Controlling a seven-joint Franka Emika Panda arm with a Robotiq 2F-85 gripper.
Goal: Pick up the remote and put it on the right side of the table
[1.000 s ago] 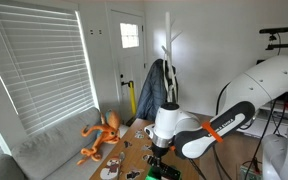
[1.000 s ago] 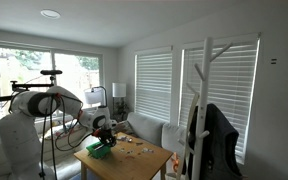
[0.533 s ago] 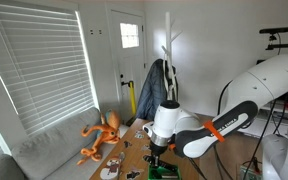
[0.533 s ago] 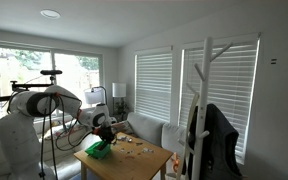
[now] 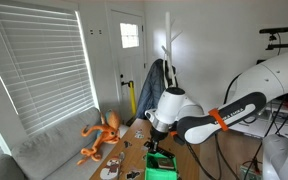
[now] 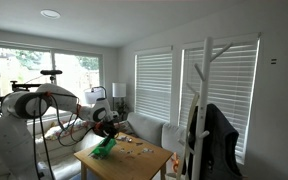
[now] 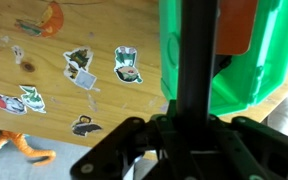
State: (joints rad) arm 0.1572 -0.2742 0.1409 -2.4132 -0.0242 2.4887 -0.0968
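Observation:
In the wrist view the remote is a long black bar that runs up from between my jaws. My gripper is shut on its near end. Below the remote lies a green plastic object with an orange part, near the edge of the light-brown wooden table. In both exterior views the gripper hangs a little above that green object at one end of the table.
Several small flat picture cards lie scattered on the wood. An orange plush octopus sits on the grey sofa beside the table. A coat rack with a dark jacket stands at the far end.
The jaws have shut on the remote, and the arm has risen and lifted it, tipping up the green object along with it.

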